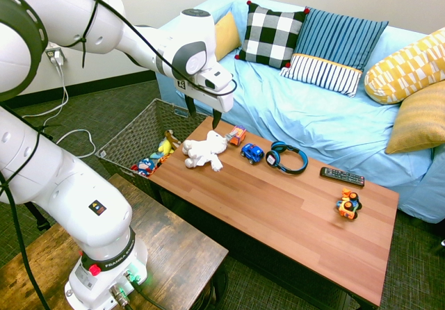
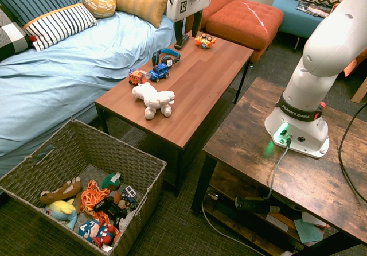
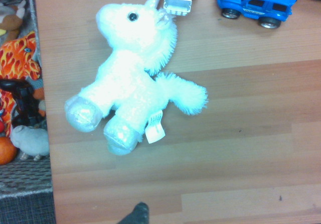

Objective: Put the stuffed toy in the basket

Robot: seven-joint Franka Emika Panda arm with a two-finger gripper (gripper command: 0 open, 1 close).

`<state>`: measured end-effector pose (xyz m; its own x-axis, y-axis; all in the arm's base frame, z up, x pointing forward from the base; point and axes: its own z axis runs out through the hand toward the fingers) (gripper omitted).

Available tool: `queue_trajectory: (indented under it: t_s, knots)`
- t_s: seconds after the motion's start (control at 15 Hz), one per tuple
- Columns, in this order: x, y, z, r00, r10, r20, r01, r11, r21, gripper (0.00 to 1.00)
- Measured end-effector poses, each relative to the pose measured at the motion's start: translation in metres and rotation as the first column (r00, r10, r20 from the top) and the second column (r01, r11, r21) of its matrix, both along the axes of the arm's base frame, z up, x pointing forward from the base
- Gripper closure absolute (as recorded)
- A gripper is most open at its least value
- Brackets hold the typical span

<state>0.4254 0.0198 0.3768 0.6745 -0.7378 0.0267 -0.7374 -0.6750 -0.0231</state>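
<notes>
On the bench (image 1: 292, 213), near its basket-side end, lies the stuffed toy (image 1: 204, 150), a fluffy white unicorn with shiny hooves and a tag, untouched beneath the gripper (image 1: 203, 116), fingers apart.

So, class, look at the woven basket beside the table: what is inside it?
The basket holds a jumble of soft toys: a yellow plush, a brown one and an orange flame-patterned one. Whatever lies beneath them is covered. The stuffed toy lies on the table.

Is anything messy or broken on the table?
Nothing broken or spilled. The stuffed toy lies flopped on its side near the table's basket end, outside the basket where other soft toys are piled.
</notes>
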Motion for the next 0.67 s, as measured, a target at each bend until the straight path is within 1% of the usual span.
queue_trajectory:
  t_s: [0.2,0.4,0.53,0.67]
  knots:
    - [0.006,0.004,-0.003,1.000,0.000,0.008,0.000,1.000,-0.002,0.00]
    - [0.039,0.023,-0.016,0.999,-0.028,0.039,0.029,1.000,-0.007,0.00]
    - [0.068,0.032,-0.039,0.998,-0.057,0.027,0.057,0.998,-0.015,0.00]
    - [0.090,0.049,-0.077,0.997,-0.078,0.000,0.078,0.997,-0.024,0.00]
